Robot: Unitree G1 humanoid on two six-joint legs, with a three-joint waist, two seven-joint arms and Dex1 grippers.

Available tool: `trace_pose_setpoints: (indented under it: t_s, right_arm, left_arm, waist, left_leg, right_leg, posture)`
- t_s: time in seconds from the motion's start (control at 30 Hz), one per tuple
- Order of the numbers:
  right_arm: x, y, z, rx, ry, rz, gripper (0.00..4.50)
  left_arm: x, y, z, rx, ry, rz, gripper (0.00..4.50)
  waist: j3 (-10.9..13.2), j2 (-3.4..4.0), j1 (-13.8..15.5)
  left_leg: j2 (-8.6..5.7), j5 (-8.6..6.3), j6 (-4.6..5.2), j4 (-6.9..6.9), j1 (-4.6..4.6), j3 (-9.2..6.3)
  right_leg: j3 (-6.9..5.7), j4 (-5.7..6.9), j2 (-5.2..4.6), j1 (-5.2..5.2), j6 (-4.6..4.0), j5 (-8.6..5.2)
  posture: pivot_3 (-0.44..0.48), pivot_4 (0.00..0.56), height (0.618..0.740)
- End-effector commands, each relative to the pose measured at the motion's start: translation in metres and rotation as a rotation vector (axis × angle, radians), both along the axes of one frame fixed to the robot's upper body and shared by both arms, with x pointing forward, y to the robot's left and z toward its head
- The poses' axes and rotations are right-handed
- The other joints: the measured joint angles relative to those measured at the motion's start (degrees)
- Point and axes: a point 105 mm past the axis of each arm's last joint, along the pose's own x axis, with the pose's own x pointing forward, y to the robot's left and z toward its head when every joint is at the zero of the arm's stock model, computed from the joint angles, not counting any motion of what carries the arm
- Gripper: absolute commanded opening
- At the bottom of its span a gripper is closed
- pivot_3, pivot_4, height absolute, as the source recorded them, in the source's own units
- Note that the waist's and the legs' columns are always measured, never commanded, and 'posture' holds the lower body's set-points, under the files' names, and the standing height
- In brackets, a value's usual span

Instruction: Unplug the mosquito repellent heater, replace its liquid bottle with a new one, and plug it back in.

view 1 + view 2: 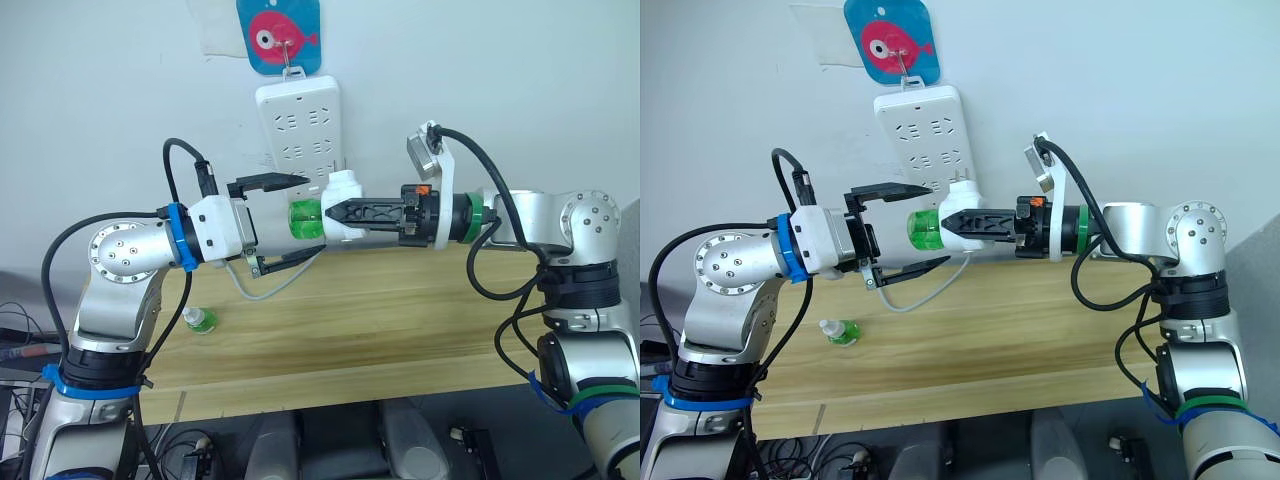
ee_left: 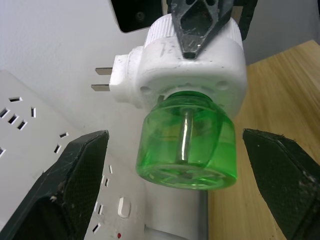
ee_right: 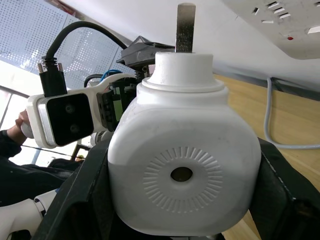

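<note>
Green plastic catches the eye first: its liquid bottle (image 1: 304, 220), capless and translucent, sticks out sideways from the mosquito repellent heater (image 1: 343, 205) near the middle of the frame. The heater is already off the power strip (image 1: 299, 125), which hangs on the wall at upper centre below a fish picture (image 1: 279, 36); in the left wrist view its two bare prongs are clear of any socket. The right gripper (image 1: 330, 212) has its fingers clamped across the white body and holds it in the air above the wooden table (image 1: 400, 310). The left gripper (image 1: 305, 215) has its fingers spread wide, one above and one below the bottle, touching neither side of it.

So the unplugging looks finished, and the step in hand seems to be taking the old bottle out. Next the left fingers would need to close on the green body and twist it off while the right holds the heater steady. The new one (image 1: 201, 320), with its whitish cap, lies on the table at lower left, well apart from both grippers.
</note>
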Motion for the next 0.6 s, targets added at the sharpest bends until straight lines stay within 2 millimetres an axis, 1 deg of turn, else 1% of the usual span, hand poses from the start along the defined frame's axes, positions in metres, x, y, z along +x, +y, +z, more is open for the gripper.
trace_pose_setpoints:
  t_s: [0.03,0.07,0.23,0.4,0.6]
  right_arm:
    - [-0.006,-0.002,0.017,0.054,-0.049,0.016,3.02]
    - [-0.006,-0.002,0.018,0.055,-0.049,0.015,3.02]
    - [-0.006,-0.001,0.018,0.059,-0.049,0.012,3.02]
    - [-0.006,-0.001,0.017,0.055,-0.049,0.015,3.02]
    - [-0.010,-0.006,0.012,0.007,-0.048,0.047,3.02]
  left_arm:
    - [-0.005,-0.001,0.004,-0.010,-0.022,-0.028,4.10]
    - [-0.005,-0.001,0.004,-0.010,-0.018,-0.030,3.88]
    - [-0.005,0.000,0.004,-0.011,-0.010,-0.038,2.32]
    - [-0.005,0.002,0.003,-0.013,0.009,-0.050,2.27]
    - [-0.018,0.000,0.004,-0.038,0.146,-0.140,2.27]
  waist:
    - [0.00,0.00,0.00]
    - [0.00,0.00,0.00]
    - [0.00,0.00,-0.01]
    - [0.00,0.00,0.00]
    - [0.00,0.00,-0.03]
  left_leg:
    - [0.00,0.00,0.00,0.00,0.00,0.00]
    - [0.00,0.00,0.00,0.00,0.00,0.00]
    - [0.00,0.00,0.00,0.00,0.00,0.00]
    - [0.00,0.00,0.00,0.02,0.00,-0.01]
    - [0.00,0.00,0.00,0.00,0.00,-0.01]
  right_leg:
    - [-0.01,0.00,0.00,0.00,0.00,0.00]
    - [-0.01,0.00,0.00,0.00,0.00,0.00]
    - [0.00,0.01,0.00,0.00,0.00,0.00]
    - [0.00,0.03,0.00,0.00,0.00,0.00]
    - [-0.01,0.00,0.00,0.01,0.00,0.00]
  posture:
    - [-0.173,0.260,0.730]
    - [-0.172,0.260,0.730]
    - [-0.173,0.261,0.730]
    - [-0.176,0.261,0.730]
    - [-0.170,0.263,0.730]
